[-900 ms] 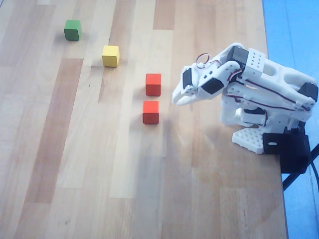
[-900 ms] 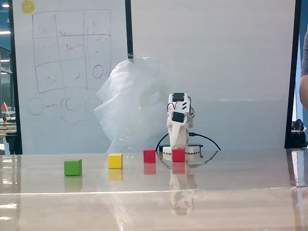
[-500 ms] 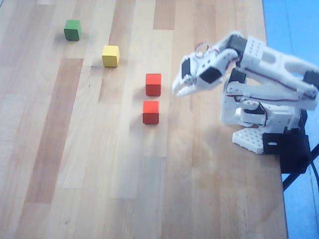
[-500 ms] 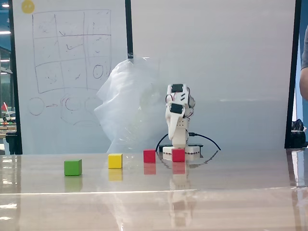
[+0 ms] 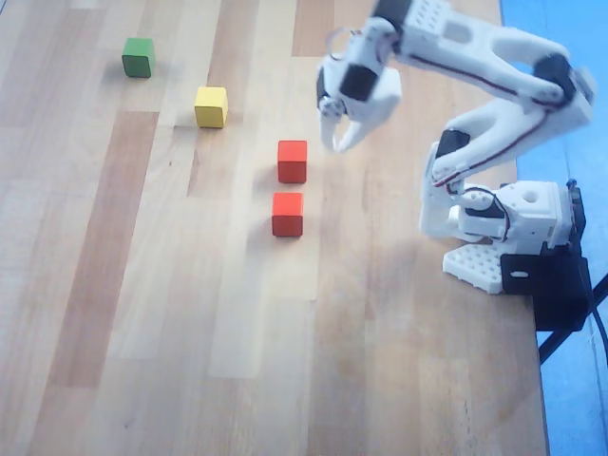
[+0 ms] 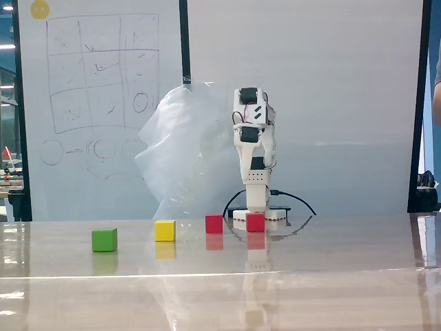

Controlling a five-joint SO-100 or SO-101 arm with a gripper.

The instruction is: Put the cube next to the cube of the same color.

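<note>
The brighter, orange-red cube (image 5: 287, 214) sits on the wooden table. The deeper red cube (image 5: 293, 161) sits just beyond it with a small gap between them. In the fixed view the orange-red cube (image 6: 255, 221) is on the right and the deeper red cube (image 6: 214, 223) on the left. My gripper (image 5: 337, 141) hangs above the table, to the right of the deeper red cube in the overhead view. Its jaws are slightly apart and hold nothing. In the fixed view the arm (image 6: 256, 179) stands folded upright behind the cubes.
A yellow cube (image 5: 211, 106) and a green cube (image 5: 138, 57) lie further along the same diagonal line. The arm's white base (image 5: 503, 228) stands at the table's right edge. A crumpled plastic sheet (image 6: 179, 152) and a whiteboard stand behind the table.
</note>
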